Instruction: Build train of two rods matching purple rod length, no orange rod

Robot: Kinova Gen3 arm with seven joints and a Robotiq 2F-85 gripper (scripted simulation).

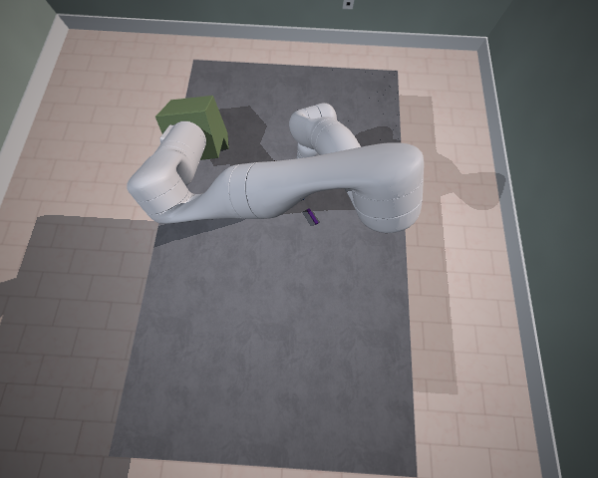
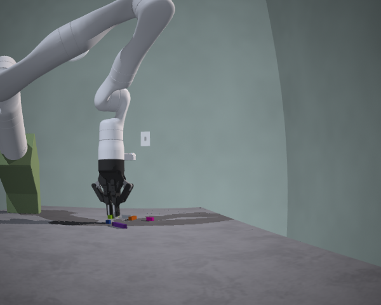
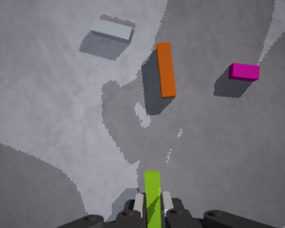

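Near to far, exterior view. Purple rod [image 1: 312,216] [image 2: 119,225] lay flat, nearest, the length reference. It had to stay out of the train, and its end looked close to the blue rod [image 2: 108,222], so clearance there was the tight one. Blue sat on the counter [image 1: 278,334] [image 2: 190,262] [image 3: 38,95] just behind it.

Next back: pincer [image 2: 113,215] [image 3: 153,205], narrow and shut on the lime rod [image 2: 110,216] [image 3: 153,185], fingers on its long sides. Lime was low by blue; couldn't tell if it touched the counter, or how wide the gap to blue was. Wrist view didn't show blue.

My read: 5 + 1 = 6, so lime + blue was the train and the step was setting lime down end-on to blue. Doing it well called for matching yaw to blue's axis, centring the ends, then a slow vertical drop with no overlap. A light axial nudge could close any gap; too hard a push risked skewing blue or driving it towards purple. Lime flat first, then fingers apart evenly and straight up, no drag.

Further back, well apart from lime: orange rod [image 2: 133,218] [image 3: 166,71], magenta rod [image 2: 150,218] [image 3: 244,71], grey rod [image 2: 126,216] [image 3: 113,28]. No reason to touch those.
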